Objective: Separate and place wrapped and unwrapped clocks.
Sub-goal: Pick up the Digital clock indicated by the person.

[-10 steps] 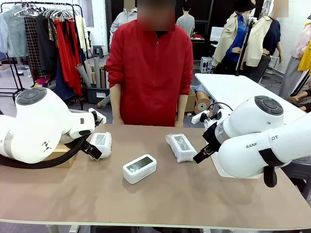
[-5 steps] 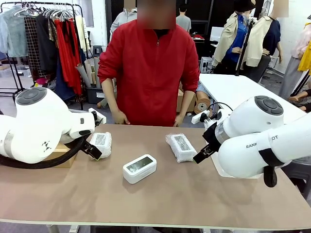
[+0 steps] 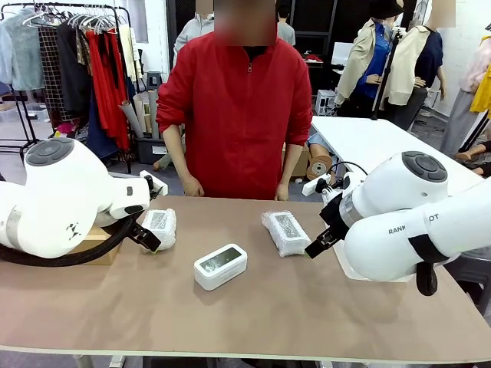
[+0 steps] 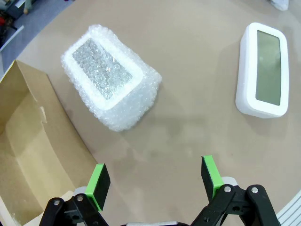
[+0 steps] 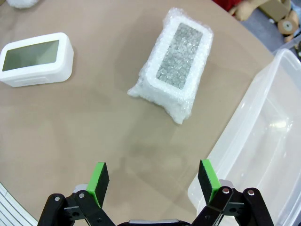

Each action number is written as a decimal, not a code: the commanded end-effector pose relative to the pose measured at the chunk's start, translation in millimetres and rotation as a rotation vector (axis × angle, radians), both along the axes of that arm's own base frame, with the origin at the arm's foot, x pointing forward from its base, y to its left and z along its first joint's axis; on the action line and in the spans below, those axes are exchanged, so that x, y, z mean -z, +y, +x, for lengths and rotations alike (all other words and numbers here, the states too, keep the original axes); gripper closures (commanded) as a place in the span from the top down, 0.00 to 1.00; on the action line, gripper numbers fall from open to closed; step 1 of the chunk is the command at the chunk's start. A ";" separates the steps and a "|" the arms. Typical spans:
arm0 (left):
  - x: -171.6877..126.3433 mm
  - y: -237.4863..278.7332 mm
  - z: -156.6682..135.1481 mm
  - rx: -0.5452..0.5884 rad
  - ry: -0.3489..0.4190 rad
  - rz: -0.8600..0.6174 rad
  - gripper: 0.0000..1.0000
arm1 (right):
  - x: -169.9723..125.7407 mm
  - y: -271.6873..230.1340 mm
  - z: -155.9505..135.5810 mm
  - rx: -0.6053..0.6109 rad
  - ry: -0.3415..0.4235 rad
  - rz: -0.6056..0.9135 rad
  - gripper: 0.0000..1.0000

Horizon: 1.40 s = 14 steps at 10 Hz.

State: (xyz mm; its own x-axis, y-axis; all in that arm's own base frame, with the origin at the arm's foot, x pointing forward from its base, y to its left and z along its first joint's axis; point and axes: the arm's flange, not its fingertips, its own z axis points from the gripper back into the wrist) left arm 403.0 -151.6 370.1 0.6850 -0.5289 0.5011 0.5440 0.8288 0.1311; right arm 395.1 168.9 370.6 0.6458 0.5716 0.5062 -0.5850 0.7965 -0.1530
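The left gripper (image 4: 154,178) is spread wide and holds nothing. It hovers above the table (image 4: 188,127). Just ahead of its green pads lies the left wrapped clock (image 4: 110,82), a bundle in bubble wrap with a dark face showing through. On one side of this bundle stands an open cardboard box (image 4: 28,150). On the other side, a little apart, lies the bare white clock (image 4: 262,70) with its screen up.

The right gripper (image 5: 153,180) is also spread wide and empty. Ahead of it lies the right wrapped clock (image 5: 174,63), near the rim of a clear plastic bin (image 5: 263,141). The white clock is in the middle of the table, between the two bundles, and touches neither.

I judge that the sorting has not begun, because all three clocks are on the table and none is in a container. The next move calls for one arm to go down over its bundle with the fingers on the two long sides. It should close gently, because the wrap is soft and may slip. I cannot tell which container is meant for which kind.
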 end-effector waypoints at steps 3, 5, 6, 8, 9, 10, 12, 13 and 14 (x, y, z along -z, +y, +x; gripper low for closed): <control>-15.7 -16.8 -6.6 0.072 0.027 0.066 1.00 | -13.5 6.3 -6.2 -0.065 0.014 0.051 1.00; -36.1 -21.7 -12.0 0.135 0.048 0.028 1.00 | -21.1 11.9 -8.0 -0.113 0.044 0.085 1.00; -45.3 -21.6 -13.5 0.184 0.066 -0.016 1.00 | -27.0 15.5 -10.0 -0.156 0.068 0.114 1.00; -58.4 -14.4 -10.2 0.298 0.119 -0.127 1.00 | -43.4 19.4 -10.7 -0.240 0.088 0.150 1.00; -64.7 -9.8 -7.1 0.342 0.112 -0.159 1.00 | -52.2 19.2 -10.4 -0.278 0.087 0.166 1.00; -70.9 -3.4 -4.6 0.387 0.083 -0.181 1.00 | -64.7 16.0 -11.5 -0.343 0.081 0.187 1.00; -81.1 12.0 2.9 0.472 0.019 -0.180 1.00 | -82.3 2.1 -7.6 -0.424 0.085 0.213 1.00; -83.8 15.7 5.6 0.511 -0.027 -0.166 1.00 | -86.2 -6.1 -3.5 -0.447 0.082 0.223 1.00; -84.3 14.3 6.7 0.493 -0.074 -0.114 1.00 | -87.8 -12.7 1.1 -0.424 0.064 0.233 1.00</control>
State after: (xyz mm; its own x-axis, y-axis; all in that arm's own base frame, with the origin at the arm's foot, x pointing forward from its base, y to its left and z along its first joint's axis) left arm 404.2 -134.8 462.1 0.3652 -0.7132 0.5983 0.8666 0.4952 0.0614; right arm 383.4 164.4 464.5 0.4237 0.6775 0.6012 -0.8603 0.5087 0.0331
